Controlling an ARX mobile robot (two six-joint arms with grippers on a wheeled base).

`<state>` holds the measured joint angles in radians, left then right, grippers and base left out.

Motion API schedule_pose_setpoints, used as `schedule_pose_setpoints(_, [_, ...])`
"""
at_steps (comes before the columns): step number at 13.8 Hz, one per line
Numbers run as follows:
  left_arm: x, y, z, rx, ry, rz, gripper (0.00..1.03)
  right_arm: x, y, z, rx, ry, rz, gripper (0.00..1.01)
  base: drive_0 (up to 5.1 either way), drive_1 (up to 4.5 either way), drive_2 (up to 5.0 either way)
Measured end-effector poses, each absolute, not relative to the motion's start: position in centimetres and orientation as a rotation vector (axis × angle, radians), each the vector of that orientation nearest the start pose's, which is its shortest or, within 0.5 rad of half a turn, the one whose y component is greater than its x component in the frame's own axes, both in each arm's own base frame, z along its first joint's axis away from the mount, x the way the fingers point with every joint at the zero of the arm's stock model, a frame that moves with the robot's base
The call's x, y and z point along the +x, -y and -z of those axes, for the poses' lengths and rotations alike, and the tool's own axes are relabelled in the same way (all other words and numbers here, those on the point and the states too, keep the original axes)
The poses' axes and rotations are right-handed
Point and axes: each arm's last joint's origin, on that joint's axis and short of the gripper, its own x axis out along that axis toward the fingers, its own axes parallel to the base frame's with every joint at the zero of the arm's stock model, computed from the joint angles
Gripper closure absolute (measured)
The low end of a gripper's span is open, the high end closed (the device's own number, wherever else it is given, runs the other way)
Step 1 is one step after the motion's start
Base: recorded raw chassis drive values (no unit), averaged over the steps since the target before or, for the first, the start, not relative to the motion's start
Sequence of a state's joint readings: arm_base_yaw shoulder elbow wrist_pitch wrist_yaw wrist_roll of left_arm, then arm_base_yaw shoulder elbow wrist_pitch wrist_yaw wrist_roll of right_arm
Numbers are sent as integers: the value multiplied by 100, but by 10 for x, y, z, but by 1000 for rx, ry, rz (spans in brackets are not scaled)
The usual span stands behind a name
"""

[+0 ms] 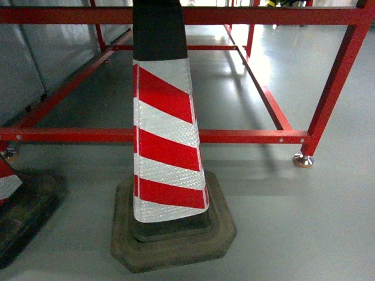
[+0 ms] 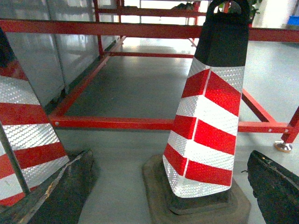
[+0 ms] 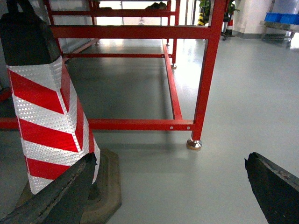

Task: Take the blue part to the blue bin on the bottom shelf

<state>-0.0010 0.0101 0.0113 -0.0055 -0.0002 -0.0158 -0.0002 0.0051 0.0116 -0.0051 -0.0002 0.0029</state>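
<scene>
Cone: red and white diagonal stripes, black top, dark grey-brown base. Frame: red, with silver feet. Floor: pale grey. Far right bins: blue.

I am finding no legible text, label, brand or number in any view. The only sign-like marking I am seeing is the red-and-white diagonal warning striping on the cone, which is standing on its dark base on the grey floor. The red frame behind it is showing bare paint and bolt heads, with nothing written on it.
</scene>
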Motion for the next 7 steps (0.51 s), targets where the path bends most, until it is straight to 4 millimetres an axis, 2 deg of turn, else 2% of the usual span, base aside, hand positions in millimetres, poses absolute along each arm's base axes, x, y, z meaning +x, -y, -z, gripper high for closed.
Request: schedule_pose_setpoints(7, [98,0,-166,-16,-4,1,5,97,0,-167,2,1,0,3,0,0,0])
